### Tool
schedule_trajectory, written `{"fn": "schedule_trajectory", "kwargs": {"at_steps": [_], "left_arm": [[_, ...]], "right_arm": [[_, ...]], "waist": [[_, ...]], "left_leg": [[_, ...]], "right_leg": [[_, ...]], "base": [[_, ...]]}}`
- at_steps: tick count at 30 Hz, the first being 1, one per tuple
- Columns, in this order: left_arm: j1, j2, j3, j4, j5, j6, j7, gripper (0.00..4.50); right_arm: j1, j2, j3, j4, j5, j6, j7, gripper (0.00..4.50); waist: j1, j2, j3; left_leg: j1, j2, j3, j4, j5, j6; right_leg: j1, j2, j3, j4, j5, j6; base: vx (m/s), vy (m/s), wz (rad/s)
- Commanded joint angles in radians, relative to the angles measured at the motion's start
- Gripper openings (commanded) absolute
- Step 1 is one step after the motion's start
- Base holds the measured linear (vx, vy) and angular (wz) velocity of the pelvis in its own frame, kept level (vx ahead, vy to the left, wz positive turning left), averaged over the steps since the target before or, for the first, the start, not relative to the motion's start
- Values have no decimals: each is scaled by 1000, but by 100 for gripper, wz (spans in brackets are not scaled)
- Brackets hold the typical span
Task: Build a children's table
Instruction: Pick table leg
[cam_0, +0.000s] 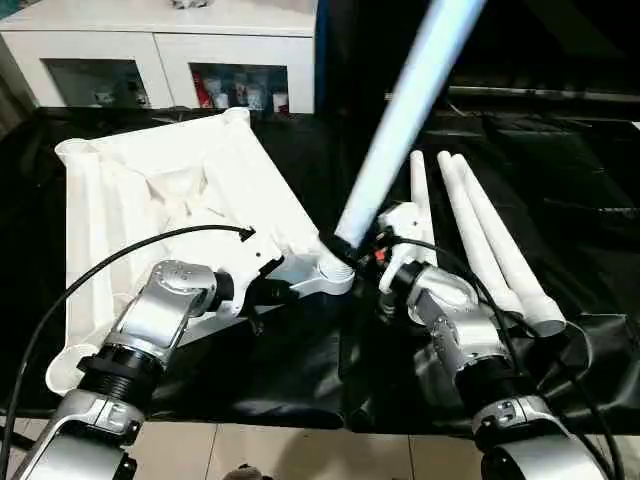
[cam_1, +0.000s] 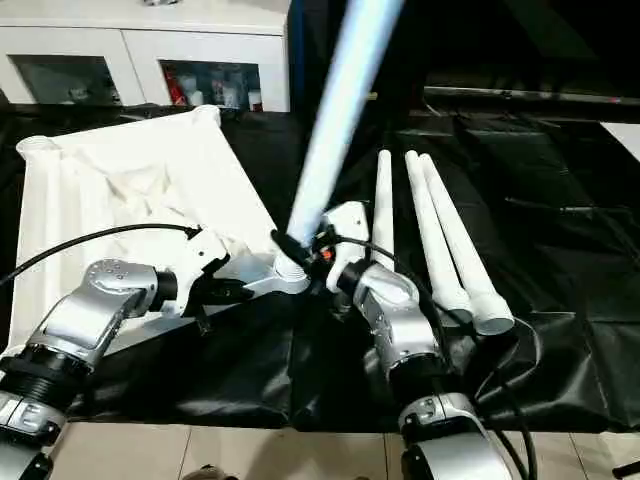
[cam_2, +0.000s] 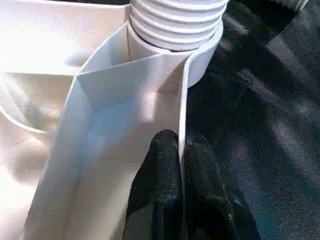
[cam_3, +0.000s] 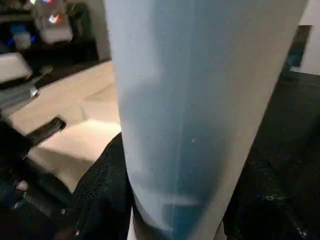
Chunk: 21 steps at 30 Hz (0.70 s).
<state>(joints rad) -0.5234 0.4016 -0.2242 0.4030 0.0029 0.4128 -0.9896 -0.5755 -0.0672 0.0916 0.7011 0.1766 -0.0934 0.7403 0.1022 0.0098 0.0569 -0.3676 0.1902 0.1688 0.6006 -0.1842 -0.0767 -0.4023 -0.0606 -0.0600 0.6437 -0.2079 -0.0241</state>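
Observation:
The white tabletop (cam_0: 180, 190) lies underside up on the black cloth at the left. My left gripper (cam_2: 181, 160) is shut on the thin rim wall (cam_2: 183, 100) beside the near right corner socket (cam_0: 335, 268). One white leg (cam_0: 400, 120) rises tilted up and to the right from that socket. Its ribbed end (cam_2: 175, 25) sits in the socket's mouth. My right gripper (cam_0: 362, 250) is shut on this leg just above the socket, with black fingers (cam_3: 100, 200) on either side of the tube (cam_3: 200, 100). Three more legs (cam_0: 480, 235) lie side by side on the right.
A white cabinet (cam_0: 160, 50) with glass doors stands behind the work surface at the back left. The black cloth (cam_0: 300, 370) ends at the front edge near my forearms, with pale floor tiles (cam_0: 300, 450) below. Black cables loop over both wrists.

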Motion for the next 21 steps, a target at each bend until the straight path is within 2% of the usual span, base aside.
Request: {"fn": "schedule_trajectory", "kwargs": {"at_steps": [1,5,10,13,14,15,16,17,18,20,21], "left_arm": [[-15,-1,43,-17,-39,-36,17,0],[-10,4,35,-22,-37,-47,7,0],[-2,14,4,-24,-20,-84,-21,0],[4,36,-29,-39,-20,-121,-91,0],[7,44,-37,-54,-27,-120,-122,0],[8,46,-39,-58,-30,-119,-130,0],[8,55,-50,-70,-37,-116,-163,0],[7,63,-61,-80,-41,-110,-191,0],[3,85,-86,-97,-45,-106,-246,0],[2,95,-96,-108,-47,-98,-265,0],[2,115,-110,-129,-61,-78,-311,0]], "right_arm": [[32,-3,68,69,-50,76,56,189],[-8,-23,77,116,-63,94,100,189],[-54,-64,104,182,-86,116,197,189],[-66,-80,116,190,-86,129,262,189],[-69,-87,121,190,-86,129,293,189],[-70,-89,123,190,-86,128,301,189],[-71,-99,132,192,-89,127,337,189],[-70,-108,141,192,-93,124,368,189],[-69,-126,160,192,-103,118,418,189],[-67,-134,169,192,-108,112,434,189],[-63,-148,189,193,-121,112,477,189]], "waist": [[5,-7,-64],[2,-17,-63],[0,-14,-64],[2,-13,-64],[3,-8,-63],[2,-10,-63],[2,-6,-62],[2,-7,-62],[7,-5,-63],[8,-2,-64],[8,-4,-65]], "left_leg": [[3,36,-12,-73,-160,42],[2,37,-11,-74,-161,46],[2,38,-11,-73,-160,51],[5,39,-10,-72,-169,53],[6,40,-11,-73,-180,49],[6,41,-11,-75,-192,45],[7,42,-12,-76,-199,42],[9,42,-12,-77,-208,39],[10,45,-12,-78,-222,38],[11,46,-13,-80,-229,32],[12,47,-13,-81,-229,29]], "right_leg": [[54,-85,52,-86,-172,-202],[53,-86,52,-88,-193,-199],[52,-86,52,-88,-193,-200],[51,-86,53,-89,-188,-203],[49,-86,53,-88,-195,-205],[50,-86,52,-89,-205,-206],[48,-85,52,-90,-211,-207],[48,-85,52,-91,-218,-208],[47,-85,52,-90,-218,-214],[47,-84,51,-88,-198,-221],[48,-85,51,-88,-189,-223]], "base": [[0,0,0],[0,0,0],[0,0,0],[0,0,0],[0,0,0],[0,0,0],[0,0,0],[0,0,0],[0,0,0],[0,0,0],[0,0,0]]}}
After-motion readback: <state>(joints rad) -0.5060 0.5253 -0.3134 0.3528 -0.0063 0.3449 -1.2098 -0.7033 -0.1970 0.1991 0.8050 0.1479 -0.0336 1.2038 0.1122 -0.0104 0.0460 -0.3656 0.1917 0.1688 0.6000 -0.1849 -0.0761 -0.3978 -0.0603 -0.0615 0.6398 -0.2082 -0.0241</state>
